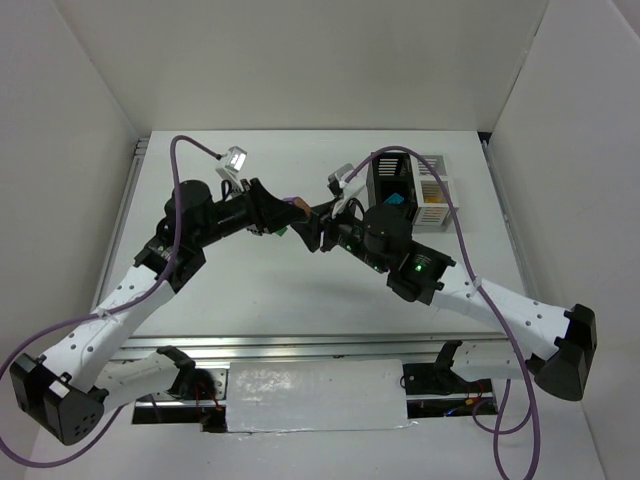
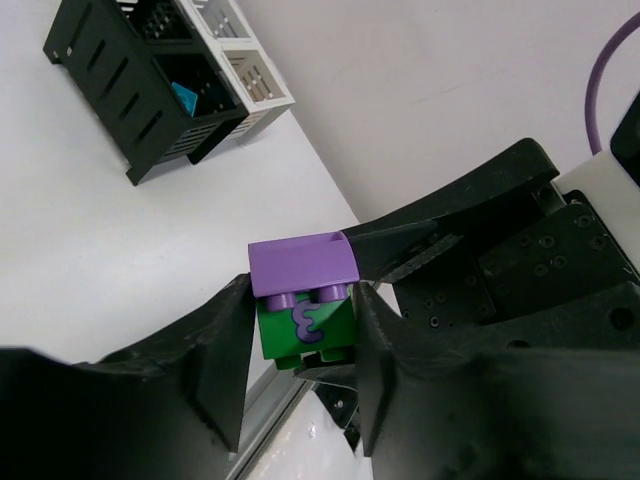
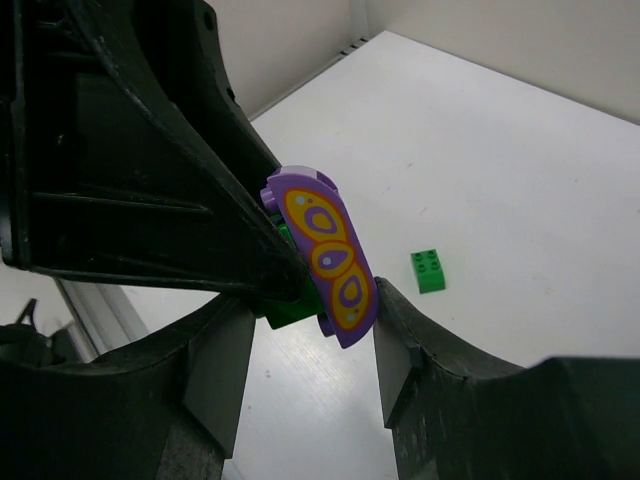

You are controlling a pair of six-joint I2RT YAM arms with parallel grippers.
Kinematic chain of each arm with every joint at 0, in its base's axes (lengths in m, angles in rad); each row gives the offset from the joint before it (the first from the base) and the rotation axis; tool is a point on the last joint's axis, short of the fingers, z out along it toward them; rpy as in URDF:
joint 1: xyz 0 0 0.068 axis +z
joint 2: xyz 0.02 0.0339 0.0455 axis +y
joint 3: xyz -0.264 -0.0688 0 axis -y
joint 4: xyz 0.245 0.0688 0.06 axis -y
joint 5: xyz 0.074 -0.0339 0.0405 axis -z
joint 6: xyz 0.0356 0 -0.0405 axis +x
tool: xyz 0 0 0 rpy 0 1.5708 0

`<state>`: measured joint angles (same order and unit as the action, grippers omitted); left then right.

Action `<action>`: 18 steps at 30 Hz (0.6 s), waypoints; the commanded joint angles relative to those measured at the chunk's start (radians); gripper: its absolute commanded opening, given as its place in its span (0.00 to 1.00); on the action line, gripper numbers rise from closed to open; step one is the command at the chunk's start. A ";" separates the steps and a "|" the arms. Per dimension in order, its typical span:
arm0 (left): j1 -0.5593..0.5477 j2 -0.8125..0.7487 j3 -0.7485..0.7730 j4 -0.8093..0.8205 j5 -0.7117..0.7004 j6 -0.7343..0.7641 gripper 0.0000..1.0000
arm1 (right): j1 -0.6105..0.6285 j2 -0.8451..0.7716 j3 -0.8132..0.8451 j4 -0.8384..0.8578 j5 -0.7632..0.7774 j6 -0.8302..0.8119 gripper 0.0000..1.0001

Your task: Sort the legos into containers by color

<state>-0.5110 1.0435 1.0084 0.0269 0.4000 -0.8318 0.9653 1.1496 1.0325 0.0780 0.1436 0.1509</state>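
Purple brick [image 3: 330,255] with orange-and-yellow ovals, green brick [image 2: 305,335] with purple squiggle, teal brick [image 2: 184,98], black bin [image 2: 100,75]

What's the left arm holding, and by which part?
A green lego capped by a purple lego; fingers of the left gripper pinch the green one's two sides.

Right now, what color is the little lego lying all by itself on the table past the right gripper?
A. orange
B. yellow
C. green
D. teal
C: the right wrist view shows one green lego, studs up, lying alone on the white table.
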 commanded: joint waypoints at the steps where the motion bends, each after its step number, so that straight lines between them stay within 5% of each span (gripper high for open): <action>1: -0.020 0.006 0.045 0.024 0.057 0.033 0.47 | 0.012 -0.001 0.052 0.048 0.025 -0.010 0.19; 5: -0.023 0.016 0.065 0.002 0.045 0.056 0.12 | 0.016 0.009 0.057 0.031 0.007 -0.013 0.21; 7: -0.024 0.023 0.087 -0.015 0.049 0.075 0.00 | 0.016 0.006 0.054 0.028 -0.037 -0.016 0.33; 10: -0.023 0.018 0.096 -0.016 0.045 0.105 0.00 | 0.013 -0.010 0.037 0.029 -0.169 -0.014 0.99; 15: -0.023 -0.029 0.107 -0.024 0.075 0.195 0.00 | -0.046 -0.005 0.119 -0.167 -0.401 -0.053 1.00; 18: -0.021 -0.074 0.105 -0.021 0.141 0.253 0.00 | -0.236 -0.075 0.132 -0.270 -0.692 -0.041 1.00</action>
<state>-0.5282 1.0256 1.0626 -0.0517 0.4576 -0.6758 0.8524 1.1439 1.1076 -0.0807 -0.2501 0.1120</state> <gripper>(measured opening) 0.491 0.996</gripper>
